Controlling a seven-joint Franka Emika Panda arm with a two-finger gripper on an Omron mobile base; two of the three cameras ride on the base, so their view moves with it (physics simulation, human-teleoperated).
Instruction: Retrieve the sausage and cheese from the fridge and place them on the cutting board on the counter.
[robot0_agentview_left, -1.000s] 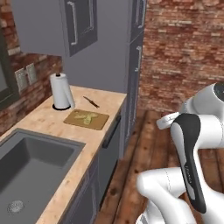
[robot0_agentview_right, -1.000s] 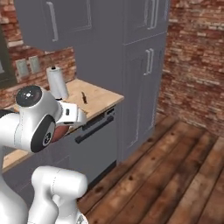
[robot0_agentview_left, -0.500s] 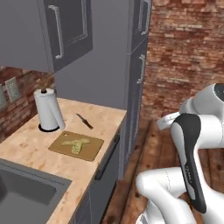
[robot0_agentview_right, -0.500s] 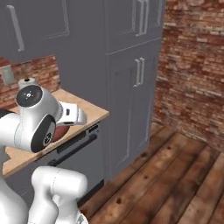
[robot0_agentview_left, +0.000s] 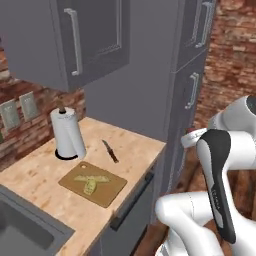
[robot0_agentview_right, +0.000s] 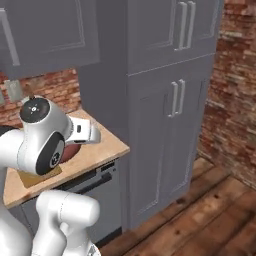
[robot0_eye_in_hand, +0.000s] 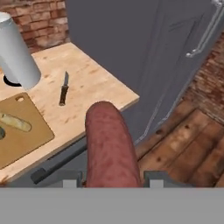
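Rolling in on the counter (robot0_agentview_left: 132, 145), the base has carried both cameras closer over the last second: the sink that lay in the near left is all but gone from the left base picture, and the cutting board (robot0_agentview_left: 111, 190) and paper towel roll (robot0_agentview_left: 67, 132) loom larger. That reads as the delivery leg, with the board nearly in reach.

The gripper (robot0_eye_in_hand: 111, 181) is pinching the sausage (robot0_eye_in_hand: 109, 144), which juts up reddish-brown between the tips in the hand picture, above the counter's near edge and right of the board, not yet over it.

Count time: one board, one knife (robot0_agentview_left: 110, 151) lying just beyond it, one towel roll at the far left, one sausage. On the board sits a pale yellowish cluster (robot0_agentview_left: 91, 182) (probably the cheese, too small to be sure).
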